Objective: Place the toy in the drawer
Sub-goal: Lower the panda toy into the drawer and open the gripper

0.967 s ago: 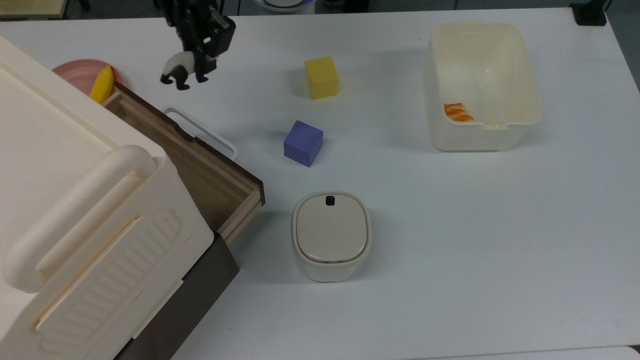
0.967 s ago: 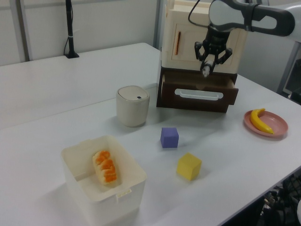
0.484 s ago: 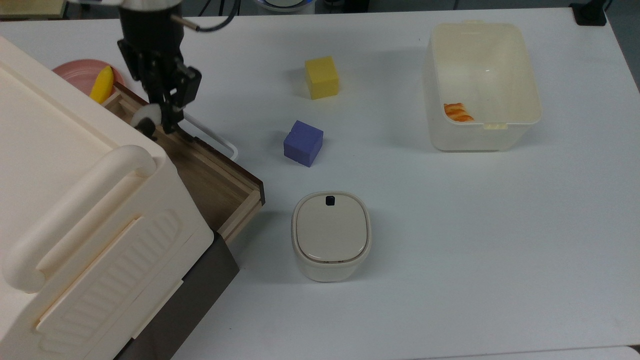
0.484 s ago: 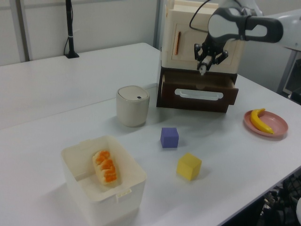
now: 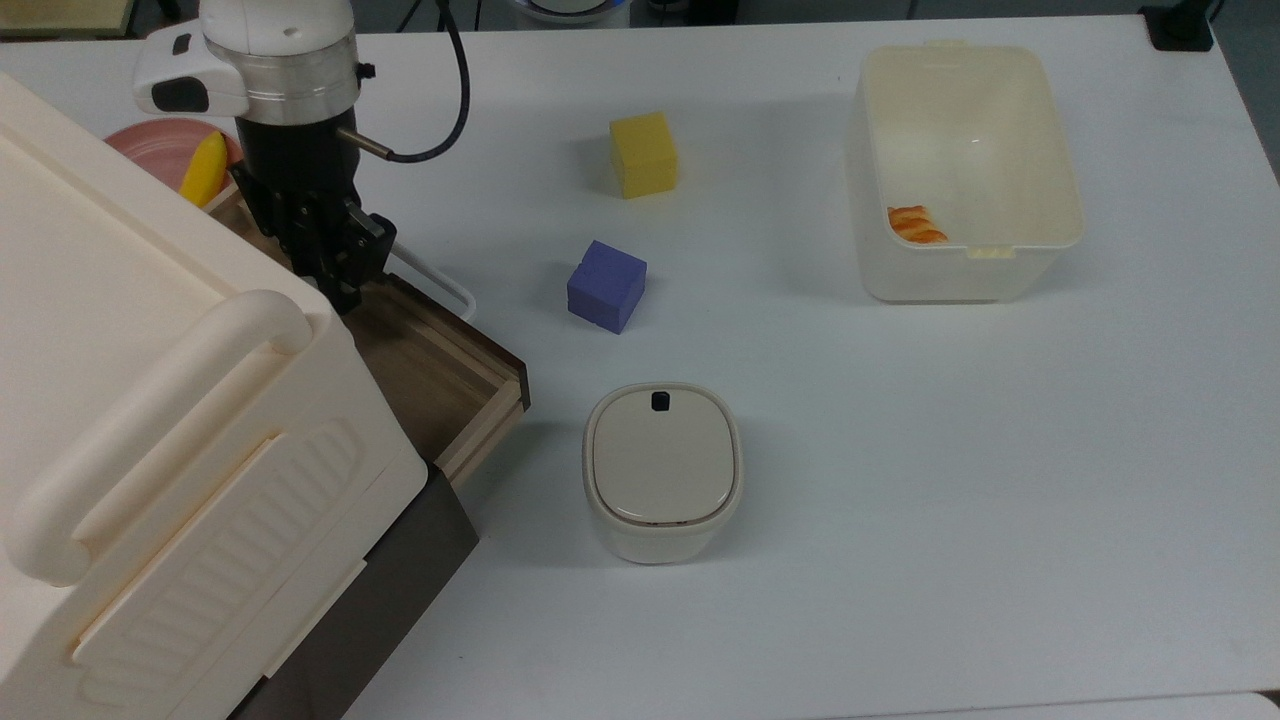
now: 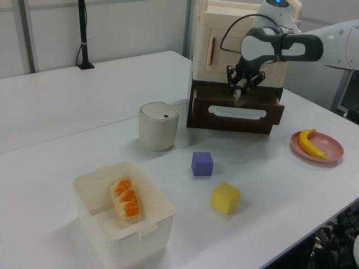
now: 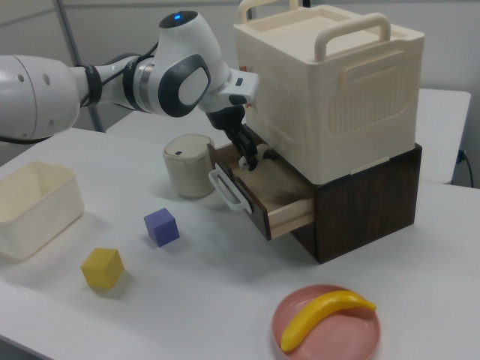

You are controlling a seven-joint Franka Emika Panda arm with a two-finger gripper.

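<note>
The drawer stands pulled out of the cream cabinet, its wood-grain floor bare and its white loop handle facing the table. My gripper reaches down into the drawer's middle, close against the cabinet's edge. In the left view the gripper hangs just above the dark drawer front. A small white part of the toy shows between the fingers of the gripper in the right view, just over the drawer. The arm hides the toy in the top view.
A purple cube and a yellow cube sit on the white table beside the drawer. A round lidded container stands by the drawer's corner. A translucent bin holds an orange item. A banana lies on a pink plate.
The gripper carried the toy from over the table towards the cabinet and lowered it into the open drawer. Nothing else moved.
</note>
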